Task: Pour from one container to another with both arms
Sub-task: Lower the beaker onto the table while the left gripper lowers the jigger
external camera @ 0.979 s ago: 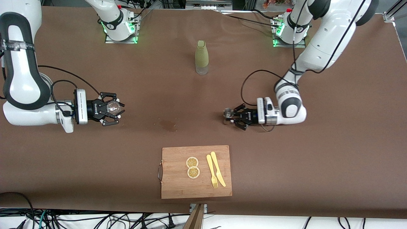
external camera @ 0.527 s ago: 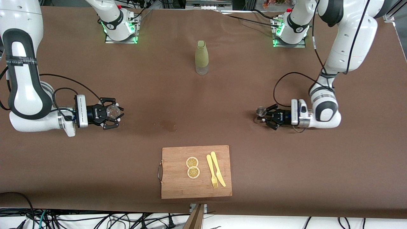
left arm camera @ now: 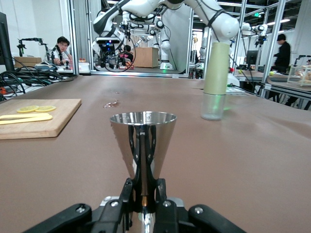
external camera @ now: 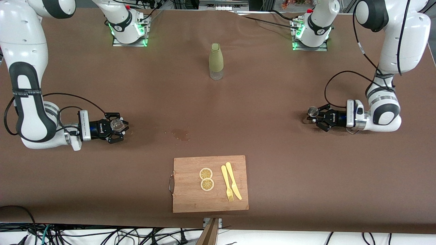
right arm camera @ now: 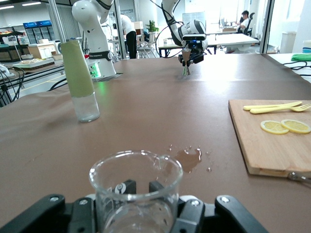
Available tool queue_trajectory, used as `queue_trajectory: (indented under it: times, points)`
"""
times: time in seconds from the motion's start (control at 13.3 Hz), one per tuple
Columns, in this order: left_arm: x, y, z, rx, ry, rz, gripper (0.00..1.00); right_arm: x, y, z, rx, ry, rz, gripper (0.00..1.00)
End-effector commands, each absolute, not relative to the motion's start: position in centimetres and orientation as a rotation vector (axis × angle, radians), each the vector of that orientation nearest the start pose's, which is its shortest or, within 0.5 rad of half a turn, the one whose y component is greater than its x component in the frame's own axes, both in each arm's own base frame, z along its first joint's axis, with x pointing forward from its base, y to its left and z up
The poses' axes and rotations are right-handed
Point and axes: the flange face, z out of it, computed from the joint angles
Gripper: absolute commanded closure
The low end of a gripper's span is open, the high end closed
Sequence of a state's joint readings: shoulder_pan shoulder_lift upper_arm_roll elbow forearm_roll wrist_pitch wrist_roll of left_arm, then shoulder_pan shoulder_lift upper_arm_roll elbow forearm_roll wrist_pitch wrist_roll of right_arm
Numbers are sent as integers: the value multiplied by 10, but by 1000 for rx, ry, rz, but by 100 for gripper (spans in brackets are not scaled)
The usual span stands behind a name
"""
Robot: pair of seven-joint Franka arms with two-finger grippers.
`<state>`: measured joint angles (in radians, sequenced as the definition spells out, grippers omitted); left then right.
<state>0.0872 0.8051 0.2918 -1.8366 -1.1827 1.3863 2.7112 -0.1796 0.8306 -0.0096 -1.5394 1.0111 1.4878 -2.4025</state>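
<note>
My left gripper (external camera: 312,117) is shut on the silvery steel jigger (external camera: 312,111), low over the table toward the left arm's end. In the left wrist view the jigger (left arm camera: 142,138) stands upright, with my left gripper (left arm camera: 144,188) clamping its narrow waist. My right gripper (external camera: 117,127) is shut on the small clear glass cup (external camera: 117,124), low over the table toward the right arm's end. The cup (right arm camera: 136,187) stands upright in my right gripper (right arm camera: 138,196) in the right wrist view, where the distant jigger (right arm camera: 185,62) also shows. The two containers are far apart.
A tall green-sleeved bottle (external camera: 216,61) stands mid-table near the bases. A wooden cutting board (external camera: 190,190) lies near the front edge, carrying two lemon slices (external camera: 206,179), a yellow fork (external camera: 226,183) and a knife (external camera: 233,180). A wet stain (external camera: 180,133) marks the cloth between board and bottle.
The left arm swung outward, away from the table's middle; the right arm mostly moved lower. The jigger went toward the left arm's end, the glass cup slightly toward the right arm's end. Both grips held.
</note>
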Motion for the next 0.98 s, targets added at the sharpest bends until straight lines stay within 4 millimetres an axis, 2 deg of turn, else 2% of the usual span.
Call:
queue_trajectory:
  times: [0.0,0.08,0.3,0.45,0.68,0.75,0.9]
  points:
    - [525,116,109,1196,-1437,996,100,632,-34,133,-1154,-1517,-886,77]
    - [523,123,106,1166,-1441,1003,100,627,-39,120,-1146,-1505,-894,77]
    - [518,155,114,1153,-1463,1007,100,612,-49,82,-1129,-1463,-926,77]
    - [522,165,107,1126,-1473,1024,100,601,-52,57,-1127,-1410,-939,77]
    - [533,174,89,1073,-1493,1038,100,595,-55,44,-1119,-1408,-945,76]
    - [531,176,84,1070,-1483,1038,100,593,-55,42,-1117,-1408,-947,76]
    - [531,182,82,1074,-1482,1049,100,591,-55,36,-1087,-1432,-980,76]
